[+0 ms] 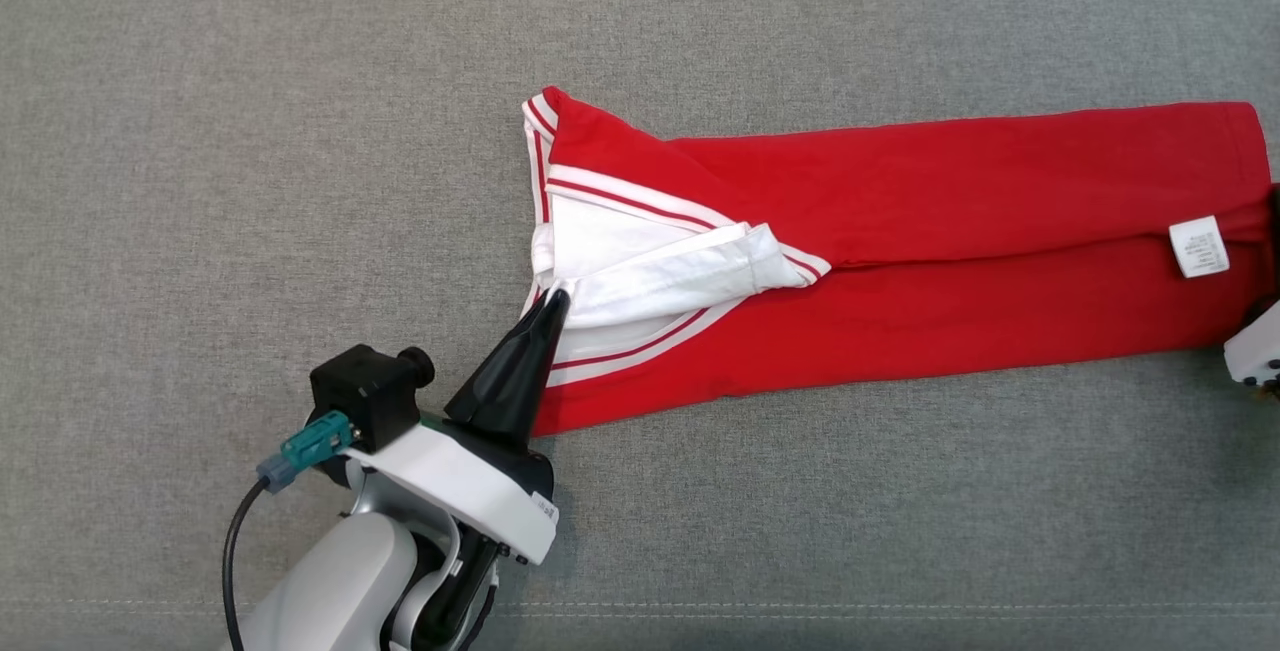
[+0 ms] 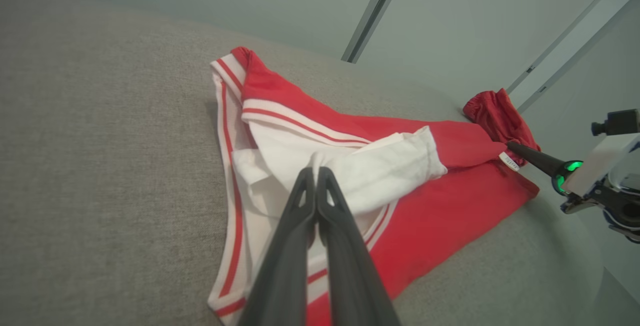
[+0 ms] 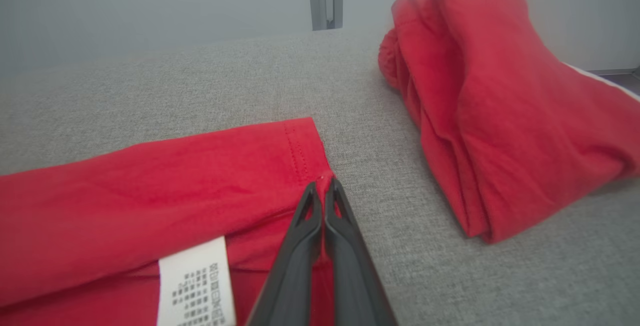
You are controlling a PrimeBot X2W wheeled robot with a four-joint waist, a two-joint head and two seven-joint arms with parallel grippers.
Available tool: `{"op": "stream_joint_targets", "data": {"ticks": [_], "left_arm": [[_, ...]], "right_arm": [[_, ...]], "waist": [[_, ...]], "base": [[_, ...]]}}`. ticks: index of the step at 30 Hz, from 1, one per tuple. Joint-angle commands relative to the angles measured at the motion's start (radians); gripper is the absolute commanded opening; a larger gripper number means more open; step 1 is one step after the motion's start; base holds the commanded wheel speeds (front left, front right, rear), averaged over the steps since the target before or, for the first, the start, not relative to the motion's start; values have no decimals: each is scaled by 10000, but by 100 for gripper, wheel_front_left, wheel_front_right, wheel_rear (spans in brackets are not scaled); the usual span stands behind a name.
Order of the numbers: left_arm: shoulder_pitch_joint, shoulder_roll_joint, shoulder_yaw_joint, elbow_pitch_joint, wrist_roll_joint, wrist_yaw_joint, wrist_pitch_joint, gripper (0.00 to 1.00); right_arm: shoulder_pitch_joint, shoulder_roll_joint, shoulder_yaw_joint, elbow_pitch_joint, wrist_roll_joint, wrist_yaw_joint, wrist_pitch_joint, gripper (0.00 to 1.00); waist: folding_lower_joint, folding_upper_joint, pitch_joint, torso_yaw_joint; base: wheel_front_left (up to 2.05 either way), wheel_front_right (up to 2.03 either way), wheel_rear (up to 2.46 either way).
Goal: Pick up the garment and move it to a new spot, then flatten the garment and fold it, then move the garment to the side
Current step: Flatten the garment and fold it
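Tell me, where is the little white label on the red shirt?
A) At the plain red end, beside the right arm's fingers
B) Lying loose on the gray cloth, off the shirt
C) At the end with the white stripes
A: the label sits on the shirt's plain red end, close beside the right fingers, far from the stripes.

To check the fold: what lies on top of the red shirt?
A white sleeve lies folded across the red shirt, and a white label lies near its far hem. The shut left jaws pinch the white cloth. The red cloth beneath the sleeve is covered.
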Motion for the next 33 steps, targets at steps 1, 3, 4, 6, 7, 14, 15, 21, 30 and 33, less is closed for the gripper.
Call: {"op": "stream_joint_targets", "data": {"ticks": [1,3,4,6,7,14,15,21,30,33], "left_arm": [[179,236,319,-284,27,170,86,0],[214,227,340,-265,31,322,128,0],[224,217,328,-219,46,390,162,0],[228,143,295,-109,23,468,217,33],[214,96,272,-54,20,488,226,85],[188,-41,472,83,66,725,-71,100],[238,3,709,103,144,869,-269,100],[554,-140,1774,-16,452,1210,-612,100],[1818,-1478,4553,-1046,2441,780,-637,100],[2158,-1772,5097,-1216,3149,490,-638,100]], "right_arm": [[255,-78,71,-141,-174,-2,-133,15],[284,-1,106,-108,-222,-2,-133,32],[290,36,119,-88,-237,-2,-133,54],[289,81,133,-62,-265,-2,-133,100],[286,88,132,-61,-283,-2,-133,100],[343,86,-561,-762,-792,-2,-133,100],[496,285,-911,-1262,-996,-2,-133,100],[1076,1124,-1476,-2564,-1445,-2,-133,100],[2391,2175,-1328,-4179,-2002,-2,-133,100],[2832,2381,-1339,-4743,-2035,-2,-133,100]], "waist": [[0,-1,-34,11],[0,-1,-59,18],[0,-1,-77,20],[0,-1,-117,18],[0,-1,-144,12],[0,-1,-452,-106],[0,-1,-599,-165],[0,-1,-1104,-333],[0,-1,-2152,-578],[0,-1,-2409,-653]], "base": [[0,0,0],[0,0,0],[0,0,0],[0,0,0],[0,0,0],[0,0,0],[0,0,0],[0,0,0],[0,0,0],[0,0,0]]}}
